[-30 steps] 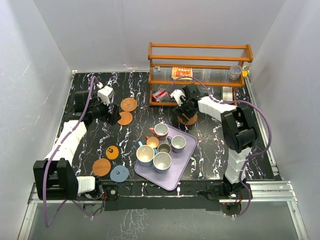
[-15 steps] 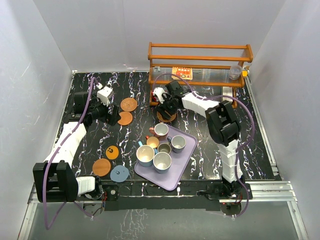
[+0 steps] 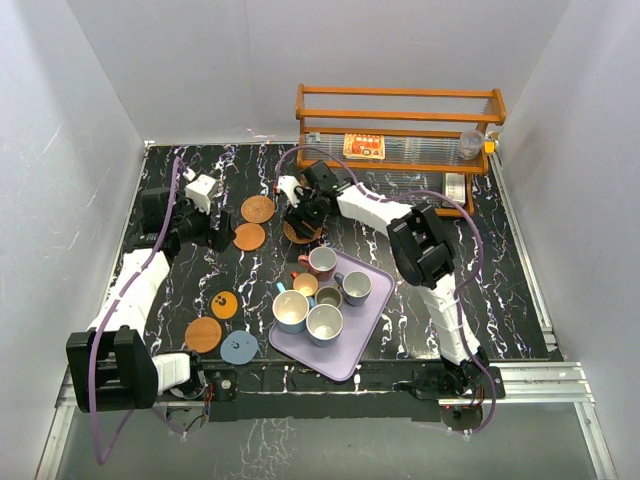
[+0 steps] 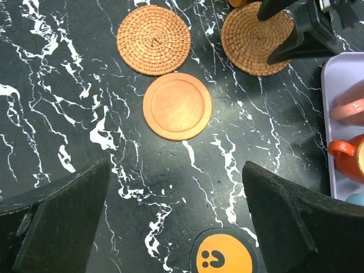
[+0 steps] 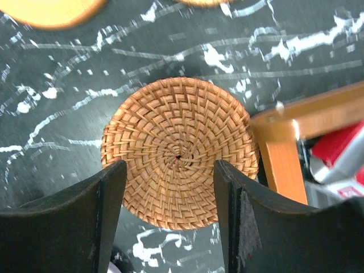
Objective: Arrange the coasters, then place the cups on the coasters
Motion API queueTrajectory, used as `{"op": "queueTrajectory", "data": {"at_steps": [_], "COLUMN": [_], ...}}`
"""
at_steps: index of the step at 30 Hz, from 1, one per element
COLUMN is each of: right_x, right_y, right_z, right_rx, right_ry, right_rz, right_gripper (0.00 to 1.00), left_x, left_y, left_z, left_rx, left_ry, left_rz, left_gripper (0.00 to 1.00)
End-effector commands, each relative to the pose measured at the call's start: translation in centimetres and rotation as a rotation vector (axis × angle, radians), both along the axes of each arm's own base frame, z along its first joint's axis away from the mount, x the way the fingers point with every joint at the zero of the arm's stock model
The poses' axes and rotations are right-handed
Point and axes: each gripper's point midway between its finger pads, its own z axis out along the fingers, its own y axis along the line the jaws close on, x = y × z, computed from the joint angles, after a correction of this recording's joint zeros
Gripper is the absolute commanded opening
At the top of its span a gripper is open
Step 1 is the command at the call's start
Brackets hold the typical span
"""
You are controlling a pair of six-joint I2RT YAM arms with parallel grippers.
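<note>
My right gripper (image 3: 300, 218) (image 5: 169, 170) is shut on a woven rattan coaster (image 5: 179, 151) (image 3: 300, 233), low over the table just left of the rack. A second rattan coaster (image 3: 257, 208) (image 4: 153, 40) and a plain orange coaster (image 3: 249, 237) (image 4: 177, 106) lie close to its left. My left gripper (image 3: 215, 230) (image 4: 176, 168) hangs open above bare table beside them, holding nothing. The dotted orange coaster (image 3: 224, 304) (image 4: 223, 259), another plain orange one (image 3: 203, 334) and the grey-blue one (image 3: 239, 347) lie front left. Several cups, including the pink one (image 3: 322, 262), stand on the lilac tray (image 3: 350, 355).
A wooden rack (image 3: 400, 130) stands at the back right with a printed packet (image 3: 363, 146) and a clear cup (image 3: 470, 143) on it. Its leg (image 5: 278, 148) and a red can (image 5: 341, 148) are right beside my right fingers. White walls close in the table.
My right arm has swung left from in front of the rack, carrying the rattan coaster toward the other coasters. The left gripper has drawn back slightly to the left and stays open.
</note>
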Motion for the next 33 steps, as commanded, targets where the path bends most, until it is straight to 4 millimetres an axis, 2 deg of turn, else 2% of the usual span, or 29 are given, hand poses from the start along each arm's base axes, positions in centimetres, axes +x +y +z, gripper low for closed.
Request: {"op": "queueTrajectory", "data": {"at_steps": [1,3,7,10,13,19,25,30,33], "right_x": [-8.2,-8.7,-8.6,-7.4,-5.8,-2.7,-1.4,-0.7,-0.6], "right_y": [0.6,1.7,3.3,4.3,4.8,4.9,2.4,-2.2,-5.3], "right_z": [-8.4,-8.6,-8.5,-7.1,-4.3,3.6,10.1,15.0,17.1], "right_rx": [-0.137,-0.135,-0.117,-0.093,-0.062,0.051,0.136,0.212,0.249], "right_ry": [0.299,0.299,0.292,0.257,0.189,0.062,0.010,-0.001,-0.004], "right_rz": [0.089,0.111,0.121,0.111,0.102,0.068,0.040,0.005,-0.031], "right_gripper": [0.57,0.57,0.58,0.61,0.67,0.78,0.83,0.83,0.83], "left_x": [0.5,0.6,0.8,0.7,0.5,-0.8,-1.5,-0.6,0.7], "left_y": [1.1,1.7,2.6,3.0,3.3,3.4,3.4,2.6,1.9], "left_z": [1.9,2.1,2.4,2.3,2.0,0.6,-1.3,-1.8,-2.3], "left_rx": [0.009,0.017,0.037,0.057,0.086,0.154,0.168,0.148,0.157], "left_ry": [-0.063,-0.066,-0.067,-0.053,-0.023,0.047,0.118,0.106,0.104], "left_rz": [0.053,0.078,0.119,0.131,0.124,0.045,0.013,-0.017,-0.031], "left_gripper": [0.99,0.99,0.99,0.99,0.99,0.99,0.99,0.99,0.99]}}
